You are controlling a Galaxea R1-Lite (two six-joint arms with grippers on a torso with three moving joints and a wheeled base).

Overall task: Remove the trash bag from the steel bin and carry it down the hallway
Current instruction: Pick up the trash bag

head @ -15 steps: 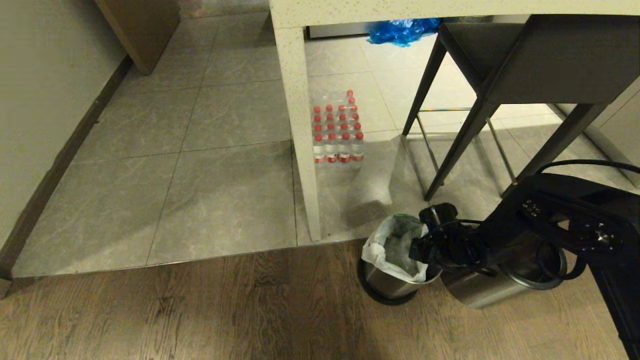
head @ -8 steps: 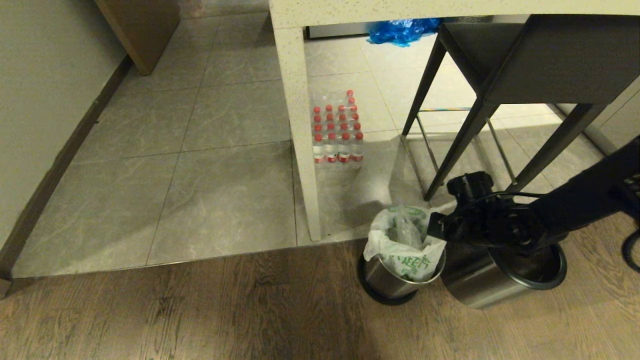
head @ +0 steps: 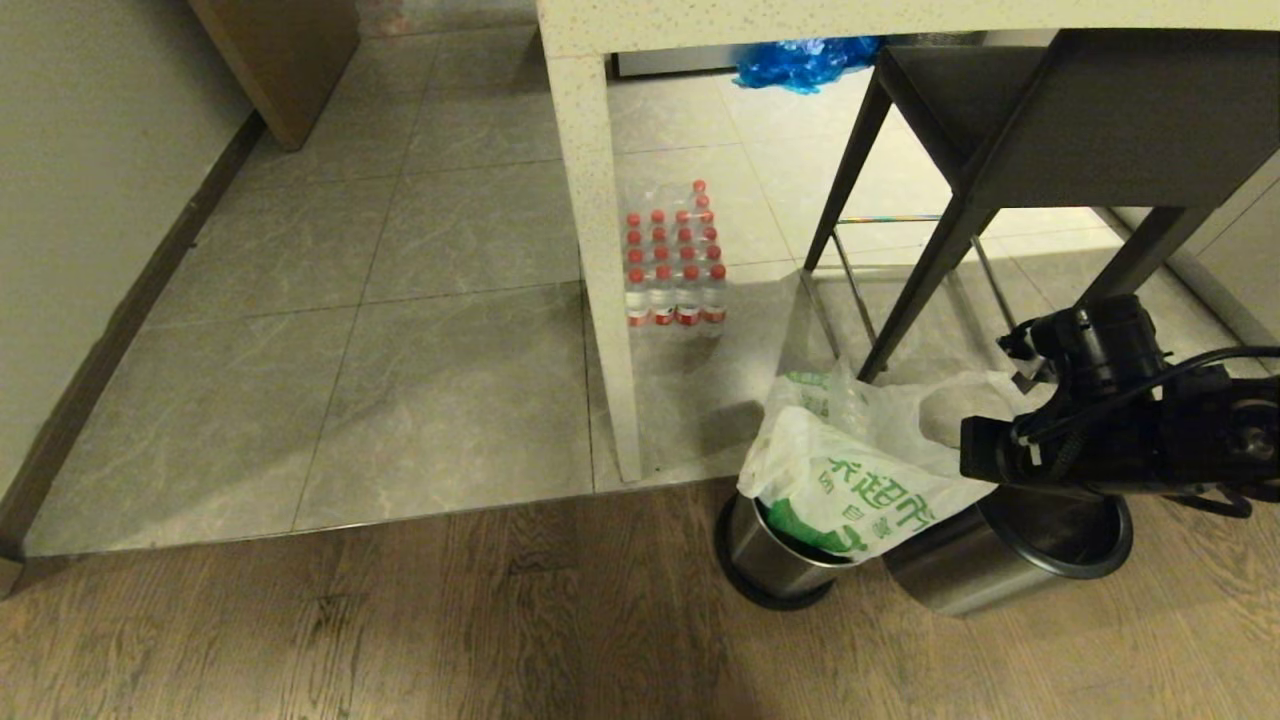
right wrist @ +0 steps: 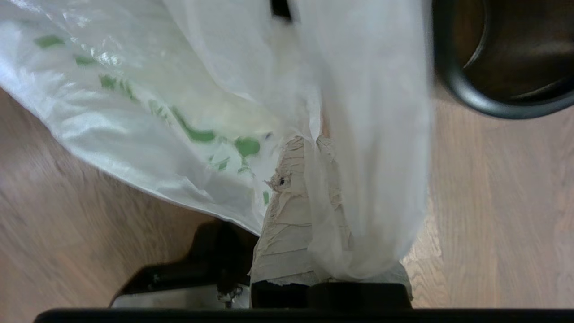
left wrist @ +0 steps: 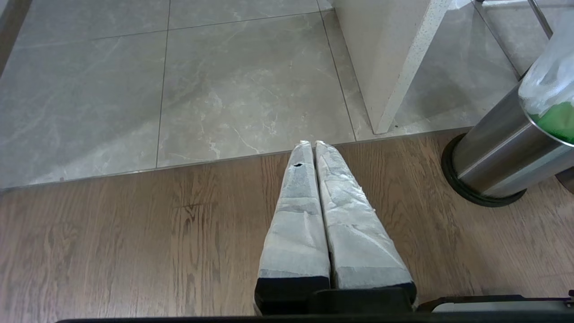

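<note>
The right gripper [right wrist: 309, 148] is clamping the trash bag [head: 860, 480], thin white plastic with green print, which is stretching, apparently half out, over the steel bin [head: 785, 570]. The left gripper [left wrist: 312, 146] is hanging closed above the wooden floor [left wrist: 112, 251].

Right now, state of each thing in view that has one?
trash bag: partly pulled up, bottom inside the bin
steel bin: upright on wood floor
second steel bin: upright, no liner visible
right gripper: shut on trash bag
left gripper: shut, holding nothing
bottle pack: upright, wrapped
</note>
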